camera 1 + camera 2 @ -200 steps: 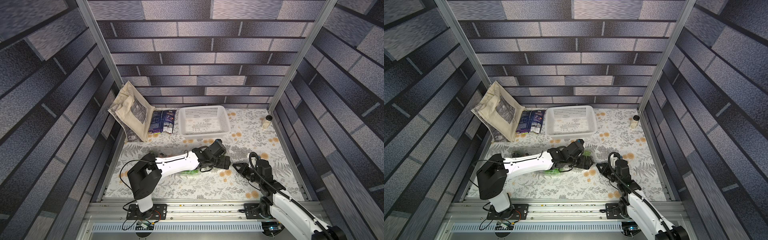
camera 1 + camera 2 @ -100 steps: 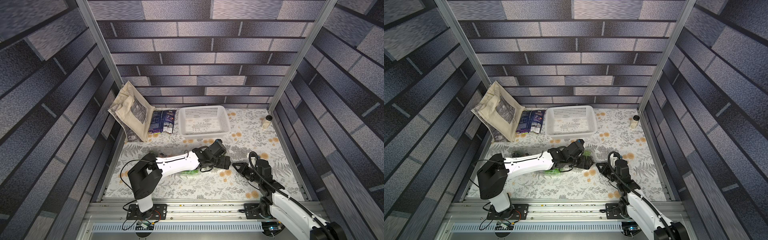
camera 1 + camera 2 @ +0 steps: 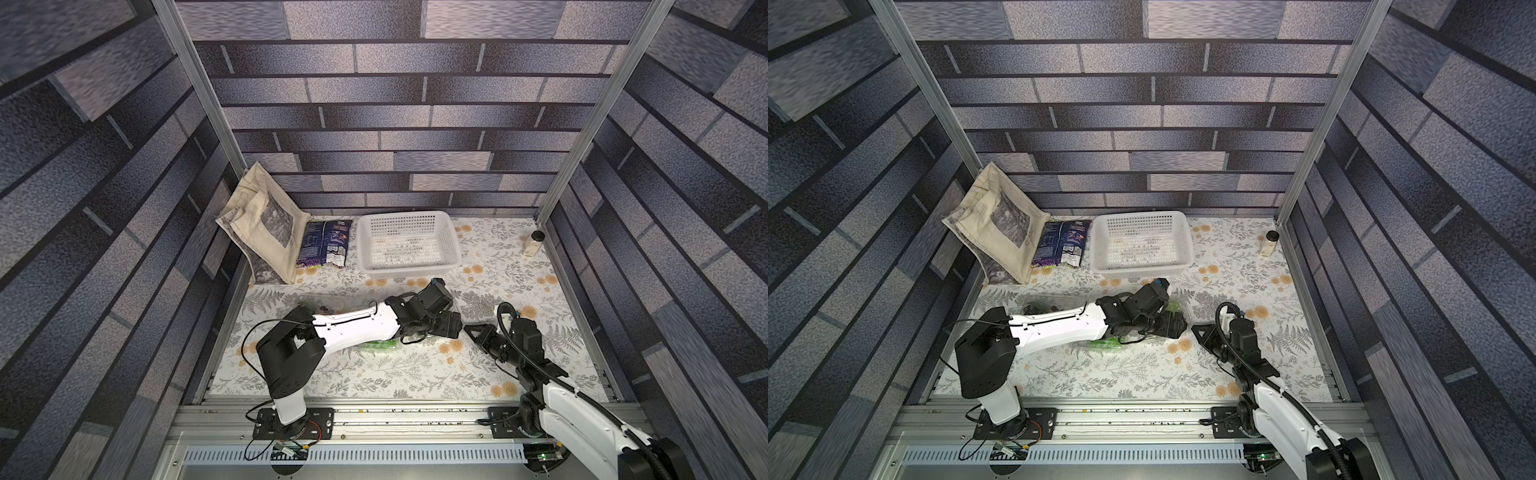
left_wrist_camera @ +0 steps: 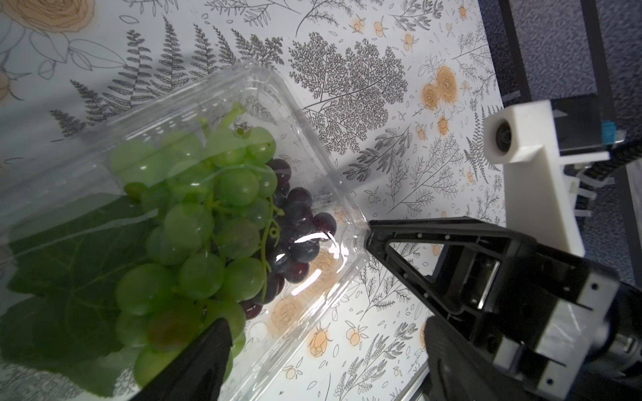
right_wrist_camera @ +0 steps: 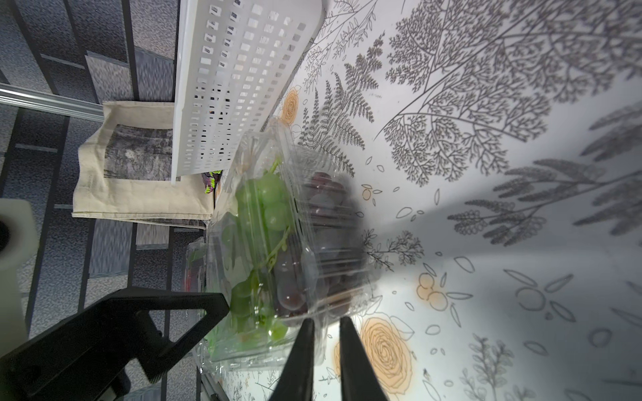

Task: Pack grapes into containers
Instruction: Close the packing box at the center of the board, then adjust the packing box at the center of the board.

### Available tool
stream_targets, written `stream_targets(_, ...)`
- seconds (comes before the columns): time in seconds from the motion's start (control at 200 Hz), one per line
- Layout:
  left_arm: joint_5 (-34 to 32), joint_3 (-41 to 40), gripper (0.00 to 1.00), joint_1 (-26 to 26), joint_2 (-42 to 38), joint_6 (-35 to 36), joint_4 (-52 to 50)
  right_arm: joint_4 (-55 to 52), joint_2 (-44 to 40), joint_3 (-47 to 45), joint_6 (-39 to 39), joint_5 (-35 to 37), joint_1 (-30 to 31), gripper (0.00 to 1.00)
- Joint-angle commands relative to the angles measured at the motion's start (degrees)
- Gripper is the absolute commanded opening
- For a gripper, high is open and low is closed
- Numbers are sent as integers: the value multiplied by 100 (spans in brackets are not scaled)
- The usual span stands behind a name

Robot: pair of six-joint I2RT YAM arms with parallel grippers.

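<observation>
In the left wrist view the container (image 4: 312, 114) of green and dark grapes (image 4: 215, 236) fills the left half; the left gripper (image 4: 326, 326) stands wide open over it, holding nothing; at right the right gripper (image 4: 370, 239) touches its corner, the long axis pointing away from it; the jaws are almost together, and I cannot tell if they pinch the rim.

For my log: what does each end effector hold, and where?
Left end effector: nothing. Right end effector: tips at the corner rim of the clear plastic clamshell container; grip uncertain.

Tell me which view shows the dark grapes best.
Left wrist: the dark grapes sit sharp beside green grapes inside the clear punnet. Right wrist shows them blurred. In both top views the left arm hides them.
</observation>
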Motion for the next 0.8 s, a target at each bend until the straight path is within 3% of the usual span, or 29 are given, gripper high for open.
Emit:
stream_targets(0.0, -5, 44, 89, 62, -38, -70, -248, -745, -324, 108, -131, 93, 47, 24)
stream_targets(0.2, -410, -215, 90, 141, -777, -204, -471, -1888, -770, 839, -568, 337, 37, 43)
stream_targets(0.426, -801, -803, 93, 301, -1553, -528, -836, -1718, -42, 1418, -834, 108, 38, 55)
stream_targets(0.791, -693, -763, 93, 422, -934, -685, -714, -1846, 617, 2084, -1367, 189, 4, 63)
